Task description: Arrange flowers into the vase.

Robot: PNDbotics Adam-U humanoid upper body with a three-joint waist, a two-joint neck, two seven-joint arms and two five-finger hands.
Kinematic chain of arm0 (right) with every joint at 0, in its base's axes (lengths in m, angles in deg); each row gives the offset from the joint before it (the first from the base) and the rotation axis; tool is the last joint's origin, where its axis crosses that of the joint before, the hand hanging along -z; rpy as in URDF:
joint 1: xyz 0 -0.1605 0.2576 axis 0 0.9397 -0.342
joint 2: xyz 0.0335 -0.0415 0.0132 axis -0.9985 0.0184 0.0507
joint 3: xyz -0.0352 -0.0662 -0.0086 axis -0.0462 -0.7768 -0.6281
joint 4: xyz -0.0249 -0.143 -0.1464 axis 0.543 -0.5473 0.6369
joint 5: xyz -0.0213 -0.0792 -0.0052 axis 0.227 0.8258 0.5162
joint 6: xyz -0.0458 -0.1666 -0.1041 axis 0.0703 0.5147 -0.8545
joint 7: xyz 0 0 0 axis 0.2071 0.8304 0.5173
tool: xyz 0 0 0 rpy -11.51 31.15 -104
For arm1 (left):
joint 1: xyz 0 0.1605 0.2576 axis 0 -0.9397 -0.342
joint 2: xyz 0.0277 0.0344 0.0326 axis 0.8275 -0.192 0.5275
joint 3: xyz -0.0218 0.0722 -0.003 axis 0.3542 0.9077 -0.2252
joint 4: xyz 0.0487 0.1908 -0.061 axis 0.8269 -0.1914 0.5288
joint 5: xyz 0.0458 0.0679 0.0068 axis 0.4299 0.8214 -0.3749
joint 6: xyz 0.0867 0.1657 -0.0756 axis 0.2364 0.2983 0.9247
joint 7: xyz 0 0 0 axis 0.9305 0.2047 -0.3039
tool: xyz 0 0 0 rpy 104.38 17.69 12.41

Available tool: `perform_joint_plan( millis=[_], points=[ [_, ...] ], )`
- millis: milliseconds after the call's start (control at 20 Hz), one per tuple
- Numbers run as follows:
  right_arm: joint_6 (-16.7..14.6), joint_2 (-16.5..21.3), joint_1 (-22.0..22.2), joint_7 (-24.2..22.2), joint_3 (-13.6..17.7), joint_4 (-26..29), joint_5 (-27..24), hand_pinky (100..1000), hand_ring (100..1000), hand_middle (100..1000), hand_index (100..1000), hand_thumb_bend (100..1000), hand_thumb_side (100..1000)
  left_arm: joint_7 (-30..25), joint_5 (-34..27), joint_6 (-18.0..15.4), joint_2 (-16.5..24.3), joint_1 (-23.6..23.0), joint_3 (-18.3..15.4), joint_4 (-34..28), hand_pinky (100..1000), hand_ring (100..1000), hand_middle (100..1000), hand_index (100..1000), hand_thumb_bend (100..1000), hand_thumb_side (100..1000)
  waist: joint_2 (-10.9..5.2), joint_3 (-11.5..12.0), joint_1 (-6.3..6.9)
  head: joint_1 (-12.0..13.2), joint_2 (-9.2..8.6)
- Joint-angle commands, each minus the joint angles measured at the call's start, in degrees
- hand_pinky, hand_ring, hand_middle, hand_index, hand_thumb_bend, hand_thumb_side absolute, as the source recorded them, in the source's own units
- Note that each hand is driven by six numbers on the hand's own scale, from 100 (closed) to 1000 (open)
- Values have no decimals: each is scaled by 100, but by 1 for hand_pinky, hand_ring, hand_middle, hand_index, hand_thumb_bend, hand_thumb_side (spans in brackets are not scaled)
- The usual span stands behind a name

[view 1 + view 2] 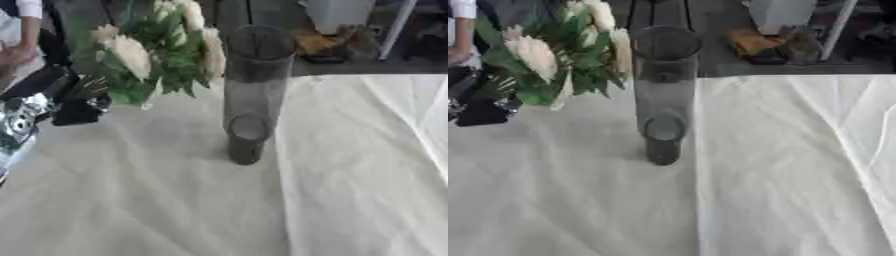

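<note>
A tall smoky grey glass vase (255, 90) stands upright in the middle of the white tablecloth (175, 200), and I see nothing inside it. A bunch of cream flowers with green leaves (153, 52) hangs in the air just left of the vase's mouth, its blooms level with the rim. My left hand (77, 106), black with silver joints, comes in from the left edge and is curled round the lower end of the stems. The stems themselves are mostly hidden by leaves and by the hand. My right hand shows in neither view.
The cloth has folds running down its right side (411, 130). Beyond the table's far edge lie a white box (337, 15) and a brown object (319, 45). A person's arm (22, 40) shows at the far left, away from the flowers.
</note>
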Motion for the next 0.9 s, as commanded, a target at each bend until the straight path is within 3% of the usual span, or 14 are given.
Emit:
perform_joint_plan(
  millis=[50, 550, 900],
  points=[
    [-291, 83, -26, 305, 62, 91, 9, 745, 813, 623, 877, 100, 1000, 252, -156, 136, 154, 176, -241, -216, 100, 100, 100, 100, 100, 451, -175, 3, 12, -16, -21],
    [-259, 85, 9, 330, 76, 91, 34, 745, 813, 624, 877, 100, 1000, 1401, -959, 296, 15, 575, -520, -503, 100, 100, 100, 100, 100, 505, -214, -23, 72, -51, 28],
    [-298, 86, 27, 323, 72, 91, 5, 736, 809, 631, 876, 100, 1000, 2661, -2272, 23, -206, 904, -588, -755, 100, 100, 100, 100, 100, 580, -314, -90, 115, -255, 135]
  ],
)
